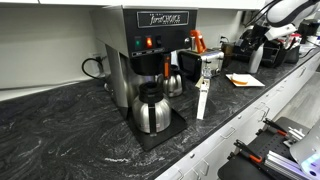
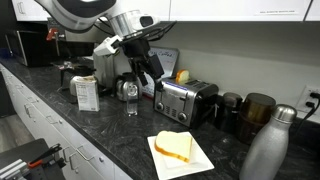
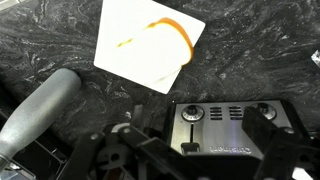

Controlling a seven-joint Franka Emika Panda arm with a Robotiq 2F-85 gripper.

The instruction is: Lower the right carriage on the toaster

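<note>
The toaster [image 2: 185, 100] is a small low box with a dark side and a shiny steel end, standing on the dark counter. In the wrist view its steel end [image 3: 225, 128] faces me with two knobs and a lever [image 3: 189, 147] in the slot under the left knob. The other lever is hidden behind a gripper finger. My gripper [image 2: 150, 68] hangs just above and beside the toaster's steel end. In the wrist view the gripper [image 3: 200, 152] is open and empty, its dark fingers on either side of the steel end.
A slice of bread on a white napkin [image 2: 180, 150] lies in front of the toaster. A steel bottle [image 2: 268, 145] stands near the bread. A small box [image 2: 86, 93] and a glass [image 2: 131, 97] stand beside the arm. The tall coffee brewer [image 1: 150, 50] holds a steel carafe [image 1: 151, 108].
</note>
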